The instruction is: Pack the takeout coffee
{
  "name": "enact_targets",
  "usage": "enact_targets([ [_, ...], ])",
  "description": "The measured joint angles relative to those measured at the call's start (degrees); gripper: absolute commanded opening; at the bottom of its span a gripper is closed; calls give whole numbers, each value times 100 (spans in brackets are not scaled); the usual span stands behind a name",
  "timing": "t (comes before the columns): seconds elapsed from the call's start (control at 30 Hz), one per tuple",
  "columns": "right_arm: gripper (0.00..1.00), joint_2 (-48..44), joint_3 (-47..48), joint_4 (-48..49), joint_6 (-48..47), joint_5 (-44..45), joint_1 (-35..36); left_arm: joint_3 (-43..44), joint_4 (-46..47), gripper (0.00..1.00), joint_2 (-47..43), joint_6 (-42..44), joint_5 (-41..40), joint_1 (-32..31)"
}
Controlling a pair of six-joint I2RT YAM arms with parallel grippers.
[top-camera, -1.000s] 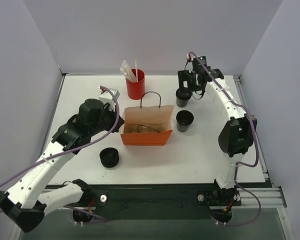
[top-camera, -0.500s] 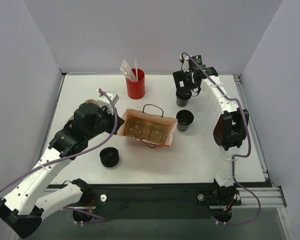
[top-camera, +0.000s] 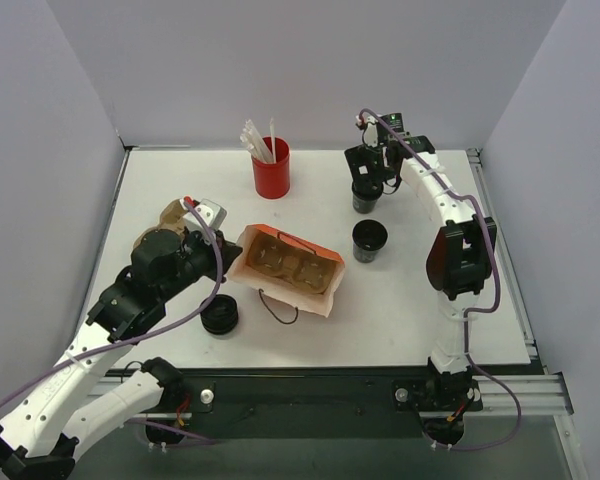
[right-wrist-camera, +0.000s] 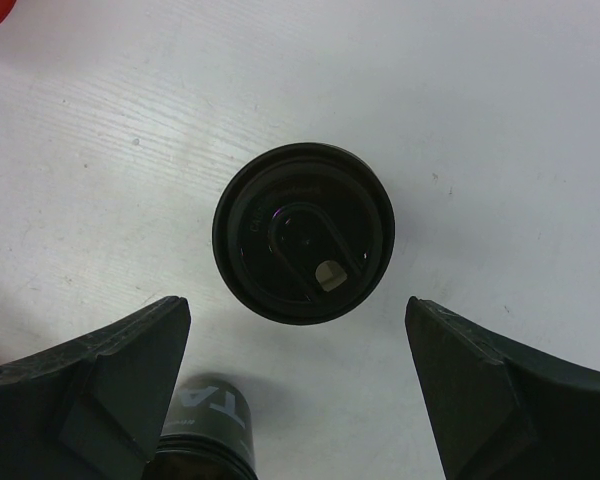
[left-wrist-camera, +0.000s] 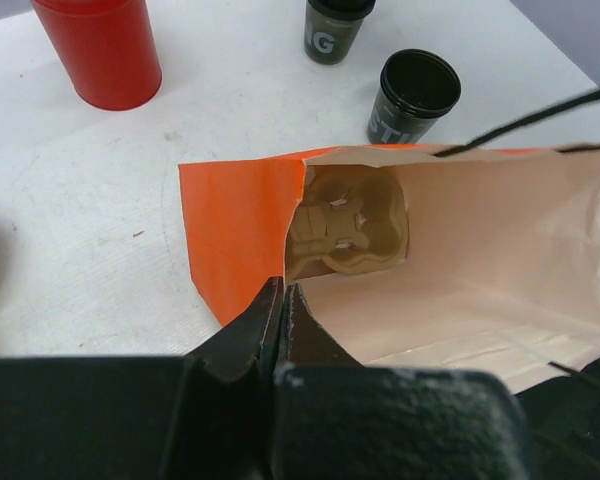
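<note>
The orange paper bag (top-camera: 302, 286) leans over with its mouth open, showing a tan cardboard cup carrier (top-camera: 285, 260) inside. My left gripper (top-camera: 232, 262) is shut on the bag's left rim; in the left wrist view the gripper (left-wrist-camera: 283, 292) pinches the bag's edge (left-wrist-camera: 235, 230), with the carrier (left-wrist-camera: 345, 225) beyond. A lidded black coffee cup (top-camera: 366, 197) stands at the back right. My right gripper (top-camera: 369, 172) hovers open above it; in the right wrist view the cup (right-wrist-camera: 303, 232) sits ahead of the gripper (right-wrist-camera: 298, 305), untouched. A second black cup (top-camera: 369, 240), without a lid, stands nearer.
A red cup of white straws (top-camera: 271, 167) stands at the back middle. A low stack of black lids (top-camera: 220, 316) lies near the front left, close to my left arm. The bag's black handle (top-camera: 277, 308) droops onto the table. The lidless cup also shows in the right wrist view (right-wrist-camera: 205, 440).
My left gripper has pulled the bag's rim left and towards the near edge, tipping the bag over so its mouth faces up. My right gripper has shifted slightly left above the lidded cup.
</note>
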Motion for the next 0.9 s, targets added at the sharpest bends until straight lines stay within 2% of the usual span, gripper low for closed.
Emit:
enact_targets([
  [0.37,93,133,-13,2,-101,2,0,-96,138,0,-151,334,66,0],
  [0.9,93,289,-46,4,-181,-4,2,-96,129,0,-127,398,85,0],
])
